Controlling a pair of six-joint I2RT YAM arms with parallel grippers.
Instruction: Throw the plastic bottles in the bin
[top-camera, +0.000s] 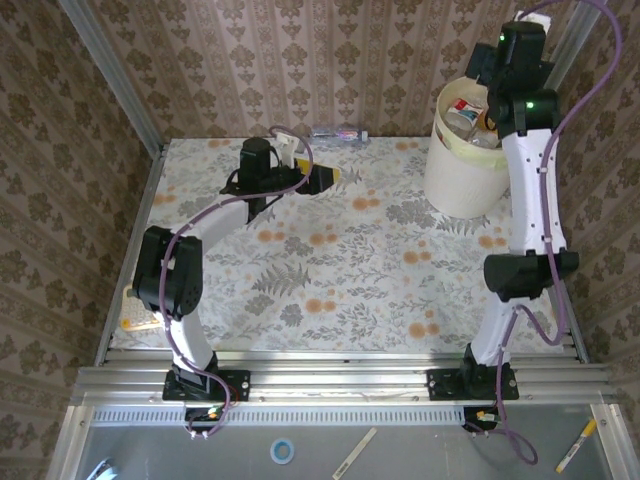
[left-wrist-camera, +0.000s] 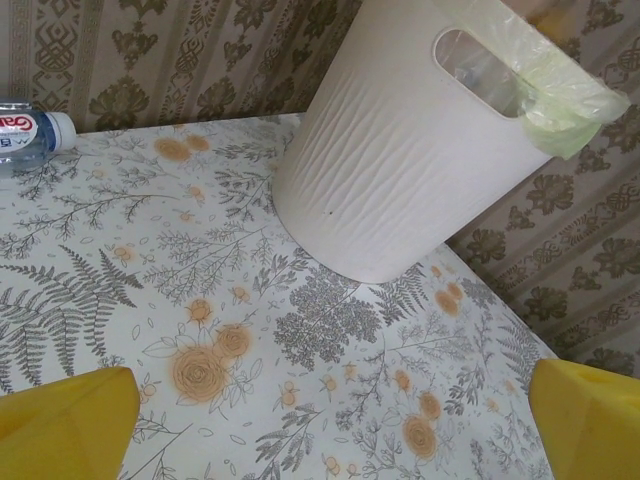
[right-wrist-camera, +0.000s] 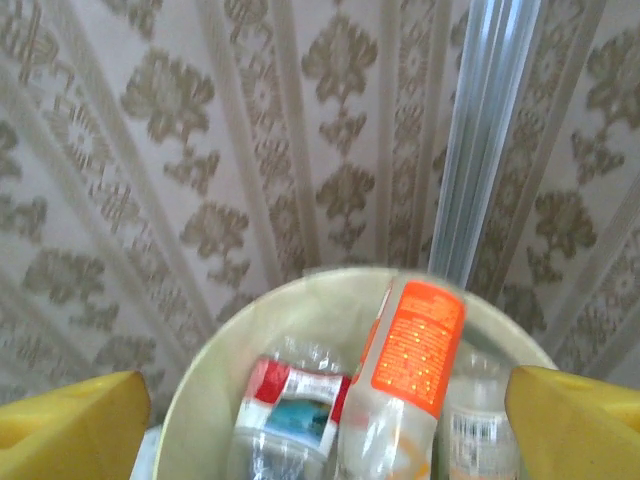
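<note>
My right gripper (right-wrist-camera: 325, 405) hangs open above the bin (top-camera: 462, 185), which stands at the far right corner of the bench (top-camera: 330, 280). Bottles (right-wrist-camera: 415, 350) lie inside it. My left gripper (left-wrist-camera: 330, 390) is open over the bench. Another bottle (top-camera: 338, 131) lies by the far wall.

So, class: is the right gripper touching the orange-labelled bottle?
Apart. The right wrist view shows the open right gripper with its yellow fingers wide of the orange-labelled bottle, the bin wall visible between.
</note>
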